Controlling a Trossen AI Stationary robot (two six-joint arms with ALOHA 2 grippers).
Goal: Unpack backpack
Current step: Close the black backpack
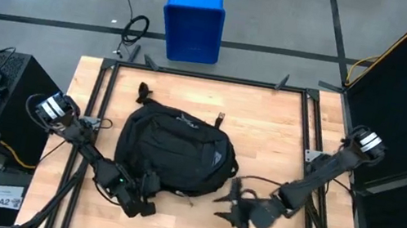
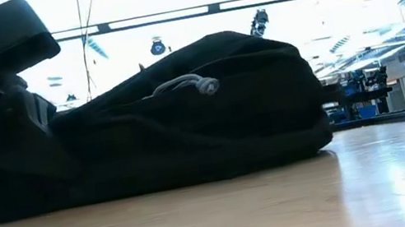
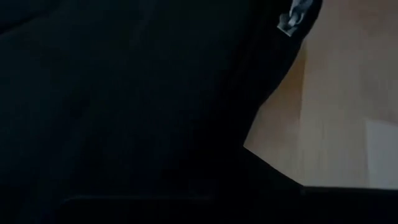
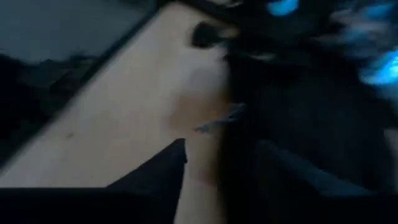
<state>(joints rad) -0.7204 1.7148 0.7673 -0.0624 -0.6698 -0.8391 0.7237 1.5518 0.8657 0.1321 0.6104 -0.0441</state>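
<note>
The black backpack (image 1: 176,155) lies flat on the wooden table (image 1: 283,136), with its top loop (image 1: 143,91) toward the far left. In the low view a grey cord pull (image 2: 199,85) rests on its upper side. My left gripper (image 1: 147,196) is shut at the backpack's near left edge, and black fabric (image 3: 124,93) fills its wrist view. My right gripper (image 1: 236,209) stands open just off the backpack's near right edge, with its fingers pointing toward the backpack. Its two fingers (image 4: 168,165) have a gap between them. My left gripper sits against the backpack's near left edge (image 1: 144,180), slanting down from the table's near left. The dark fabric and the gripper itself hide the fingertips. I cannot tell whether it holds or only touches the fabric.
A blue plastic bin (image 1: 193,25) stands on the floor beyond the table's far edge. Black frame rails (image 1: 97,104) run along the table's left and right sides. Bare wood lies near and to the right of the backpack (image 2: 325,192).
</note>
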